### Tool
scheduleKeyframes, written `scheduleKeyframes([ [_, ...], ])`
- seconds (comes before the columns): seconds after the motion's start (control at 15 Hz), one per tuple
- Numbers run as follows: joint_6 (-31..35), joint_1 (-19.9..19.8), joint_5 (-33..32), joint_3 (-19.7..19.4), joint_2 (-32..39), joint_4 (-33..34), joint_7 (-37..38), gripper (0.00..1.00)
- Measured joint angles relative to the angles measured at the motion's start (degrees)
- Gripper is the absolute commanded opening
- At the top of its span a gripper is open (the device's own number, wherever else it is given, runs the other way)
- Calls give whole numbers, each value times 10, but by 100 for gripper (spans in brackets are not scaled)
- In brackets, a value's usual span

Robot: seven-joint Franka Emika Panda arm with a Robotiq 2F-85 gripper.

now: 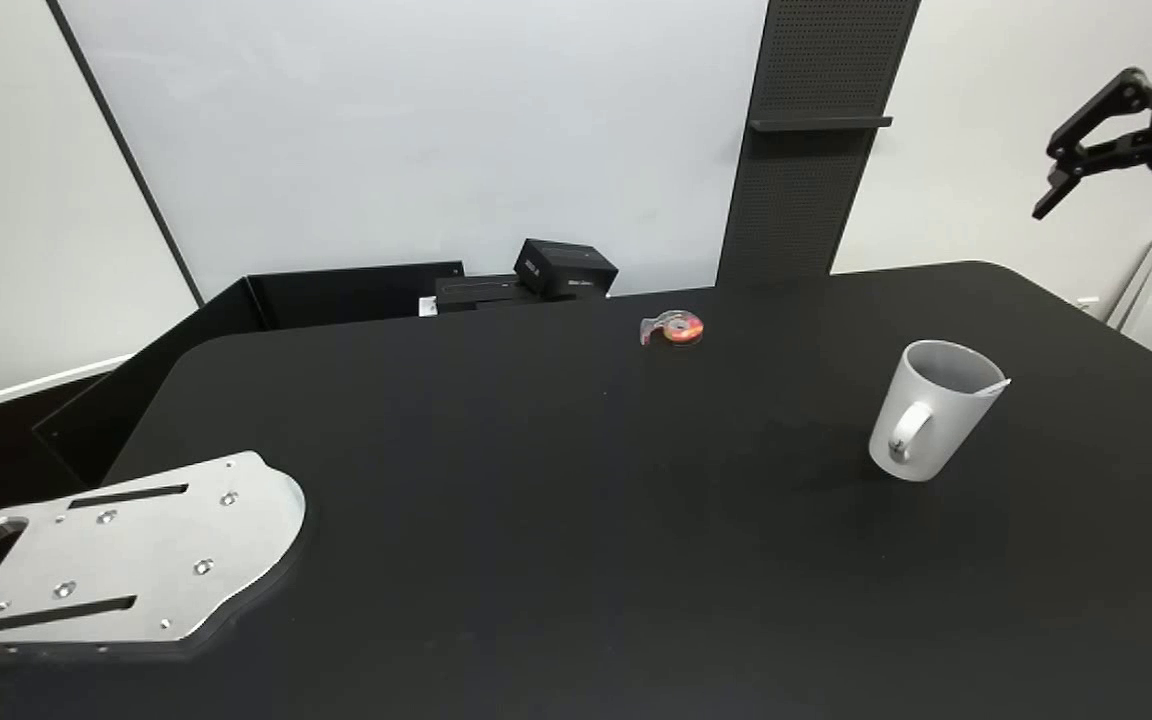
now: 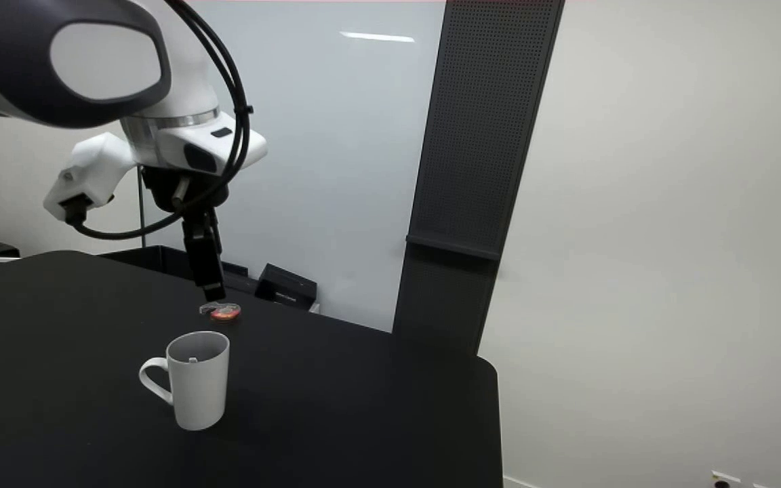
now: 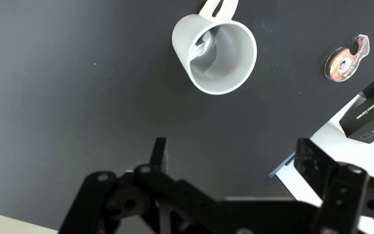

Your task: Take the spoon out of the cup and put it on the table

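Note:
The white cup stands upright on the black table; it also shows in an exterior view and in the wrist view. The white spoon leans inside the cup. Its tip just passes the rim in an exterior view, and a small bit of it shows inside the cup. My gripper is wide open and empty, in the air above the table and apart from the cup. In an exterior view the gripper is at the right edge, higher than the cup.
A red and clear tape dispenser lies near the table's back edge. Black boxes stand behind that edge. A flat white metal plate lies at the table's left end. The cup's handle points away from the gripper in the wrist view.

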Motion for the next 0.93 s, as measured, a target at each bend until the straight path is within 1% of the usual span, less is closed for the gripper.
scheduleKeyframes([
  [0.2,0,27,24,-12,30,18,-4,100],
  [0.4,0,46,32,-18,55,36,5,100],
  [0.73,-24,68,37,-32,81,51,73,100],
  [0.93,-40,77,58,-35,88,53,91,100],
])
